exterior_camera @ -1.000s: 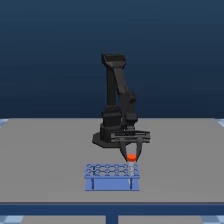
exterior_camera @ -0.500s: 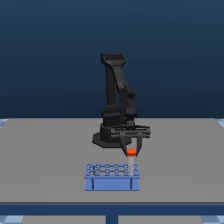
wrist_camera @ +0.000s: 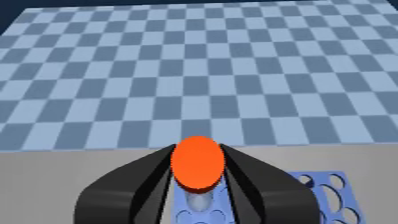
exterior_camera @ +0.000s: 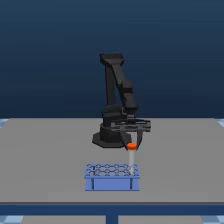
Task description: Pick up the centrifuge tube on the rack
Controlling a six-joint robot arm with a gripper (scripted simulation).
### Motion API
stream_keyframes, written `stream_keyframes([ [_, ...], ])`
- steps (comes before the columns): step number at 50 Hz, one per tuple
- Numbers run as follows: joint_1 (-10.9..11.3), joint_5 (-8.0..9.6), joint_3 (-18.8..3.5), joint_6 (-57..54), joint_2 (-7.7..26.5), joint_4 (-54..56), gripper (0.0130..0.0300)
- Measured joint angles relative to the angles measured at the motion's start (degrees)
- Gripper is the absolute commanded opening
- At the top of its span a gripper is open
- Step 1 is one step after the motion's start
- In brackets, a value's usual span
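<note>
Black gripper (exterior_camera: 131, 143) pointing down, clamping centrifuge tube (exterior_camera: 131, 156)

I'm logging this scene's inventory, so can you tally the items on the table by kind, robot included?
Centrifuge tube, orange-red cap, held in the gripper: 1
Blue rack: 1
Black robot arm: 1
Total: 3

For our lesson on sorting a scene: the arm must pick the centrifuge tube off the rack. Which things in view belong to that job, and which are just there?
Part of the job:
- centrifuge tube, orange cap between the fingers
- rack, blue
- gripper, closed on the tube

Just there:
- grey table
- checkered floor
</note>
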Motion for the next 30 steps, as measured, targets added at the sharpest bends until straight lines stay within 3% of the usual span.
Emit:
stream_keyframes([
  [30, 0.0, -0.81, -3.5, -25.7, -3.0, 24.7, 0.013],
])
